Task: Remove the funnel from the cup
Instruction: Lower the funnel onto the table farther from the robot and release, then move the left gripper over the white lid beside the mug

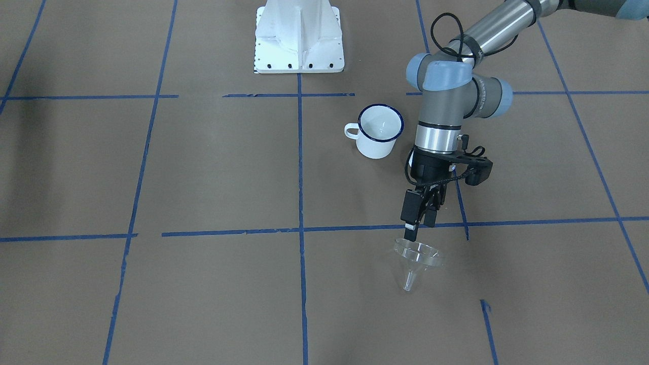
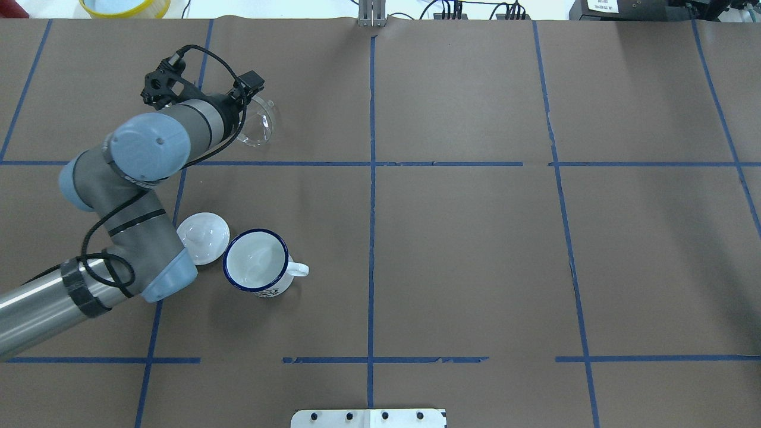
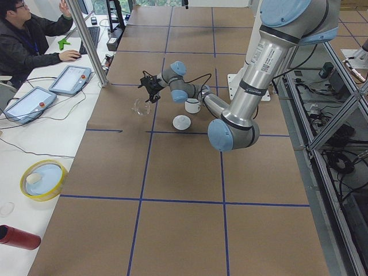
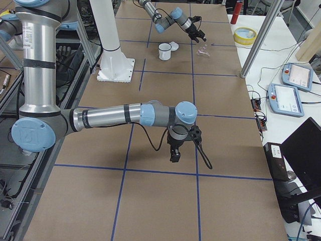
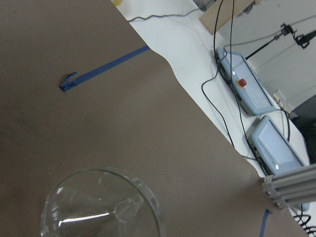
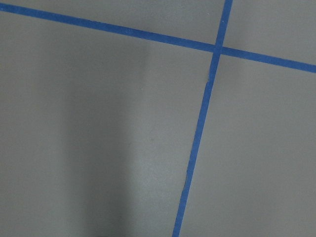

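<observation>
Left jaws: open near the rim of the clear funnel [image 1: 420, 256], which sits tilted just beyond their tips.
Right jaws: openness cannot be told.
Enamel mug [image 1: 377, 134]: upright on tabletop, well apart from left jaws.

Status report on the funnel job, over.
Left gripper at funnel rim, grip unclear; right gripper apart, state unclear. Funnel out, tilted, well away from empty cup. Lid beside cup, not obstructing.
</observation>
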`<state>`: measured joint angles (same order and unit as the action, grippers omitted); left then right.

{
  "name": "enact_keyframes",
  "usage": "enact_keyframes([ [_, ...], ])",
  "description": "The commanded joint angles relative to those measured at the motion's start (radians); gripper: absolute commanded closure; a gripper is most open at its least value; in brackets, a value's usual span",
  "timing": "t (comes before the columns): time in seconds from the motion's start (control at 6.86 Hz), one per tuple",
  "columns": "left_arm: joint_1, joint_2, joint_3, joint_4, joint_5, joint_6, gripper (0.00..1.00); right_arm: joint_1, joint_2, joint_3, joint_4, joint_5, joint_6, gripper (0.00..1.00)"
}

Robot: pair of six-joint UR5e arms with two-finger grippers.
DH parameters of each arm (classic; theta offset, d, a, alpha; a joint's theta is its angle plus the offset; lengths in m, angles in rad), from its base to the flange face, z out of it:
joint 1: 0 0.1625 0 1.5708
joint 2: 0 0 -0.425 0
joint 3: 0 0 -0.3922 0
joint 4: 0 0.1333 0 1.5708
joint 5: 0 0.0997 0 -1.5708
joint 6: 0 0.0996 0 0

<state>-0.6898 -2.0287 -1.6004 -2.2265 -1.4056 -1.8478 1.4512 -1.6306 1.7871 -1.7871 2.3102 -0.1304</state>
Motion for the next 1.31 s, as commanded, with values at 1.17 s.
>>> enact_keyframes([
  [1.17, 0.138, 0.326, -0.256, 0.211, -0.411, 0.512, 0.0, 0.0, 0.0, 0.0, 0.0, 0.0, 0.0, 0.0],
])
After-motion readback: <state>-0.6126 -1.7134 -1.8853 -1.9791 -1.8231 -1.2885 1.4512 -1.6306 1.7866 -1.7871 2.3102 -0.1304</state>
